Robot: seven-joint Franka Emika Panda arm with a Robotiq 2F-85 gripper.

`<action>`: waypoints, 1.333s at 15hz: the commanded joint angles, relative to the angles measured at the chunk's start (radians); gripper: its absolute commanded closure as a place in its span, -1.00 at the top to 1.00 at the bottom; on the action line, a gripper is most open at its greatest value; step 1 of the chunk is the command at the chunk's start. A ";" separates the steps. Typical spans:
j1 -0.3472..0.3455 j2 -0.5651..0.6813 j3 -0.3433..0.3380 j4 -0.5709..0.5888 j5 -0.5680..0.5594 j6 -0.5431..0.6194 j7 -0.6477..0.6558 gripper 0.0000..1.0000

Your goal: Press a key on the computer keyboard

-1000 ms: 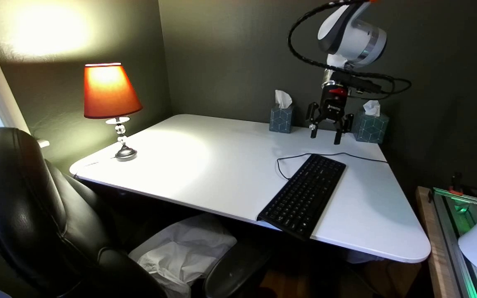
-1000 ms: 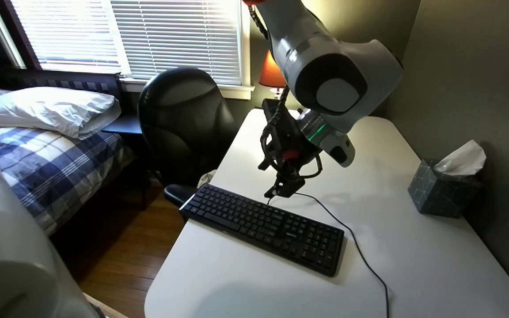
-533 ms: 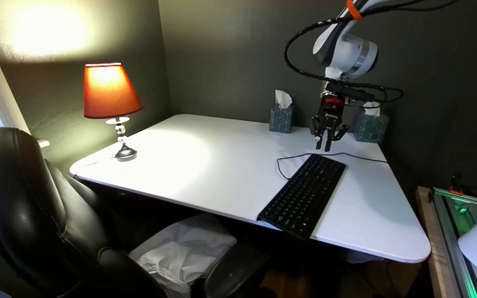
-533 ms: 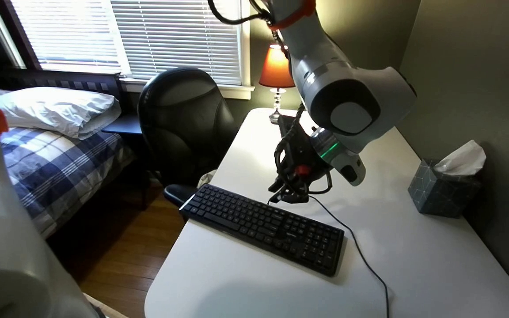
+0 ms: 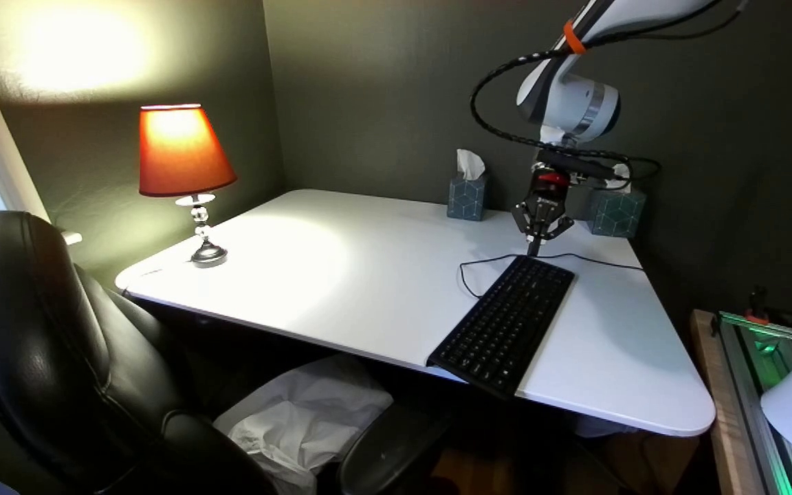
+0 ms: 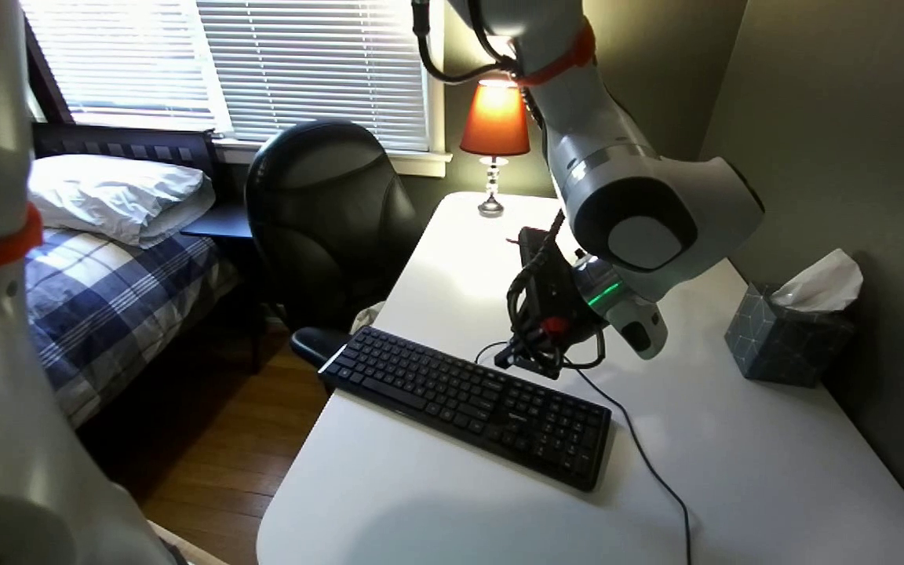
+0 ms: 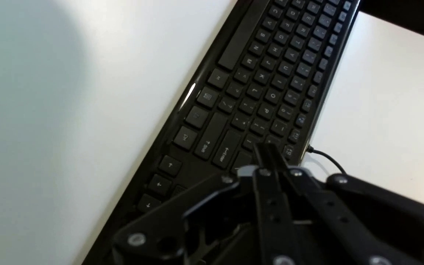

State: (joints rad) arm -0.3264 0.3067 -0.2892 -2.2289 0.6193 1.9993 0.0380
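Note:
The long black computer keyboard (image 5: 506, 330) lies flat on the white desk, one end sticking out past the desk's edge. Its rows of small dark keys (image 7: 256, 92) fill much of the wrist view. My gripper (image 7: 269, 147) is shut, the two fingers pressed together with nothing between them. In the wrist view the fingertips overlap the keys beside Enter, close to the cable side, and hide some of them. An exterior view puts the gripper (image 5: 534, 249) at the keyboard's far end. The tips do not touch a key; they hang well above.
A thin black cable (image 6: 640, 447) runs from the keyboard across the desk (image 5: 368, 275). Two tissue boxes (image 5: 467, 198) stand by the wall at the back. An orange lamp (image 5: 186, 155) is on the desk's opposite end, and a black chair (image 6: 330, 227) stands against the front side.
The fingers have come together from wide apart. The arm has moved lower, bringing the gripper down toward the keyboard. The keyboard has stayed in place.

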 commanded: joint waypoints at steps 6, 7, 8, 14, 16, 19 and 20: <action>-0.043 0.108 0.017 0.071 0.068 -0.004 -0.015 -1.00; -0.047 0.118 0.018 0.080 0.073 -0.007 -0.017 -1.00; -0.051 0.126 0.019 0.085 0.076 -0.007 -0.017 -1.00; -0.068 0.171 0.022 0.116 0.085 -0.019 -0.015 -1.00; -0.073 0.180 0.021 0.121 0.083 -0.022 -0.014 -1.00; -0.082 0.189 0.019 0.126 0.079 -0.028 -0.014 -1.00; -0.085 0.192 0.019 0.127 0.078 -0.031 -0.013 -1.00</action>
State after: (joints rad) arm -0.3865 0.4777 -0.2799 -2.1215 0.6810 1.9976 0.0379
